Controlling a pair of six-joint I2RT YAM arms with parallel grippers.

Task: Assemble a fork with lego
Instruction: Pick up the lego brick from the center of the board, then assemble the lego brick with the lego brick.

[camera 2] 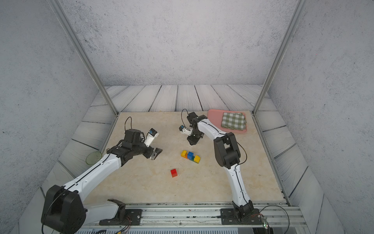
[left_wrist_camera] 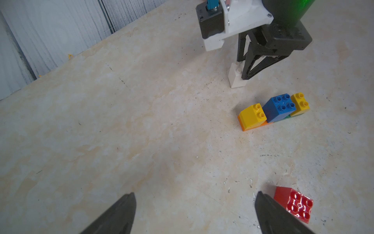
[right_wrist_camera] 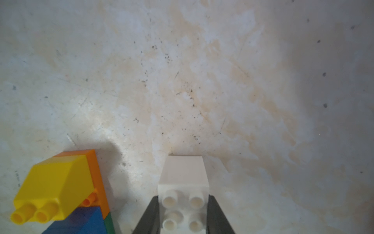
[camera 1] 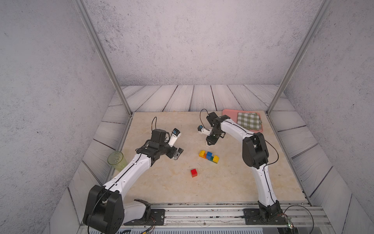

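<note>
the half-built lego fork (camera 1: 208, 156), a flat orange-and-green crossbar (left_wrist_camera: 253, 127) carrying a yellow sloped brick (left_wrist_camera: 251, 116), a blue square brick (left_wrist_camera: 279, 107) and another yellow sloped brick (left_wrist_camera: 300, 103) as prongs, lies near the middle of the pale marbled tabletop (camera 1: 162, 186). its handle is not on yet: the small white studded plastic brick (left_wrist_camera: 235, 78) stands near it on the far side, studs up, and the small red studded plastic brick (camera 1: 193, 172) sits alone nearer the robot's base, apart from both.

the bricks look light, rigid and glossy, so they would likely slip under a skewed pinch rather than crush. the flat side walls are the sensible hold, leaving the underside free for mating. the crossbar looks light enough to skate when pressed on, so it may need steadying.

the right gripper (right_wrist_camera: 183, 197) has its two dark fingers closed against opposite side walls of the white brick, up beside the studs; the brick appears to rest on the table. the right arm (camera 1: 255, 150) folds over at the elbow, wrist pointing almost straight down.

the left gripper (left_wrist_camera: 195, 193) hangs wide open and empty over bare table, the red brick just outside one finger in its wrist view. the left arm (camera 1: 129, 170) stretches forward at a shallow angle toward the centre.

in the far right corner a pink tray (camera 1: 226, 112) carries a folded green checked cloth (camera 1: 250, 121); a translucent green cup (camera 1: 116, 160) stands off the table's left edge.
</note>
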